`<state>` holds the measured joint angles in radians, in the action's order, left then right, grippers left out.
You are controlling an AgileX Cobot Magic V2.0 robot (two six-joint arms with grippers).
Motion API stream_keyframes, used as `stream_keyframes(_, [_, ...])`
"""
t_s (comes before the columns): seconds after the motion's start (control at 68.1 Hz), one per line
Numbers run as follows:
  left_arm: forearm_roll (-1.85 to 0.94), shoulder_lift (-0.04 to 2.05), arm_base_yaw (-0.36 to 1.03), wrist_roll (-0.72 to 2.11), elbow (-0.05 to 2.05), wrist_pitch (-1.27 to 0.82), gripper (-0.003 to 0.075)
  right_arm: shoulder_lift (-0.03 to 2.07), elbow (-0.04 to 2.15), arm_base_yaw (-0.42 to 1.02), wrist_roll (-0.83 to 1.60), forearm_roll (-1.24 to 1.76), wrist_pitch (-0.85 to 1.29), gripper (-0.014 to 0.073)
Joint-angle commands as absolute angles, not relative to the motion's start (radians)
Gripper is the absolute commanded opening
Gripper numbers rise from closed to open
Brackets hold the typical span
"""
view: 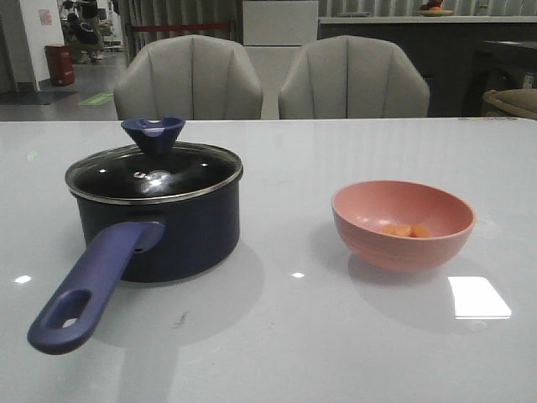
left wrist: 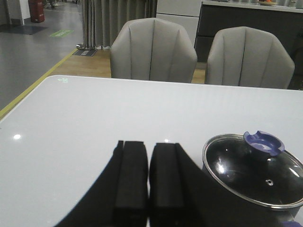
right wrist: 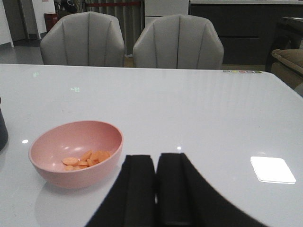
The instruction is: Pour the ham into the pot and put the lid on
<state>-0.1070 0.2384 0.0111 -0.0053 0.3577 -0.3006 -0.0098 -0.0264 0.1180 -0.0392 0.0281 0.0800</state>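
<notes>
**Kid:** What do you see on the left side?

**Me:** I see my left claw (left wrist: 149,189). Its two black fingers (left wrist: 130,179) are pressed together, so it is closed and holds nothing. The pot (view: 159,227) sits on the white table (view: 285,336), just beside that claw, on its right. The lid (view: 153,171) is on top of the pot, flat and straight. Its blue knob (view: 153,133) points up. The long handle (view: 92,285) sticks out toward me.

**Kid:** And on the right?

**Me:** My right claw (right wrist: 156,189) is closed too, with nothing in it. The pink bowl (right wrist: 75,152) stands near it, a bit ahead and to its left. The ham (right wrist: 86,159) lies in the bottom of the bowl, in small orange bits. The bowl and the pot are well apart.

**Kid:** What is behind the table?

**Me:** Two grey chairs (view: 189,77).
</notes>
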Motion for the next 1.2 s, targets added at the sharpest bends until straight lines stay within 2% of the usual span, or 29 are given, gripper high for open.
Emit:
stream_keyframes(0.0, [-0.115, 0.266, 0.013, -0.017, 0.393, -0.226, 0.0134, -0.030, -0.022, 0.114, -0.033, 0.013, 0.000, 0.0146])
stream_keyframes(0.103, [-0.115, 0.280, 0.022, -0.017, 0.393, -0.242, 0.0220, -0.030, -0.022, 0.114, -0.033, 0.013, 0.000, 0.0146])
stream_keyframes(0.117, [-0.115, 0.285, 0.028, -0.017, 0.393, -0.247, 0.0262, -0.030, -0.022, 0.114, -0.033, 0.013, 0.000, 0.0146])
stream_keyframes(0.132, [-0.115, 0.285, 0.028, -0.017, 0.393, -0.247, 0.0262, -0.030, -0.022, 0.114, -0.033, 0.013, 0.000, 0.0146])
stream_keyframes(0.147, [-0.109, 0.290, 0.036, -0.017, 0.393, -0.253, 0.0309, -0.030, -0.022, 0.114, -0.033, 0.013, 0.000, 0.0146])
stream_keyframes(0.161, [-0.107, 0.293, 0.034, -0.017, 0.393, -0.253, 0.0322, -0.030, -0.022, 0.114, -0.033, 0.013, 0.000, 0.0146])
stream_keyframes(0.176, [-0.103, 0.300, 0.042, -0.017, 0.395, -0.260, 0.0376, -0.030, -0.022, 0.114, -0.033, 0.013, 0.000, 0.0146])
stream_keyframes(0.191, [-0.100, 0.300, 0.044, -0.017, 0.395, -0.260, 0.0376, -0.030, -0.022, 0.114, -0.033, 0.013, 0.000, 0.0146])
stream_keyframes(0.205, [-0.097, 0.306, 0.049, -0.017, 0.397, -0.262, 0.0430, -0.030, -0.022, 0.114, -0.033, 0.013, 0.000, 0.0146])
stream_keyframes(0.235, [-0.098, 0.311, 0.054, -0.017, 0.397, -0.262, 0.0481, -0.030, -0.022, 0.114, -0.033, 0.013, 0.000, 0.0146])
stream_keyframes(0.279, [-0.096, 0.320, 0.059, -0.017, 0.400, -0.262, 0.0526, -0.030, -0.022, 0.114, -0.033, 0.013, 0.000, 0.0146])
stream_keyframes(0.294, [-0.096, 0.329, 0.061, -0.017, 0.403, -0.262, 0.0571, -0.030, -0.022, 0.114, -0.033, 0.013, 0.000, 0.0146])
stream_keyframes(0.352, [-0.096, 0.345, 0.064, -0.017, 0.411, -0.269, 0.0612, -0.030, -0.022, 0.114, -0.033, 0.013, 0.000, 0.0146])
stream_keyframes(0.543, [-0.104, 0.428, 0.064, -0.017, 0.507, -0.366, 0.0616, -0.030, -0.022, 0.114, -0.033, 0.013, 0.000, 0.0146])
stream_keyframes(0.778, [-0.205, 0.635, 0.079, -0.015, 0.702, -0.482, 0.0616, -0.030, -0.022, 0.114, -0.033, 0.013, 0.000, 0.0146])
stream_keyframes(1.189, [-0.213, 1.134, 0.333, -0.015, 0.992, -0.488, 0.0616, -0.030, -0.022, 0.114, -0.033, 0.013, 0.000, 0.0146])
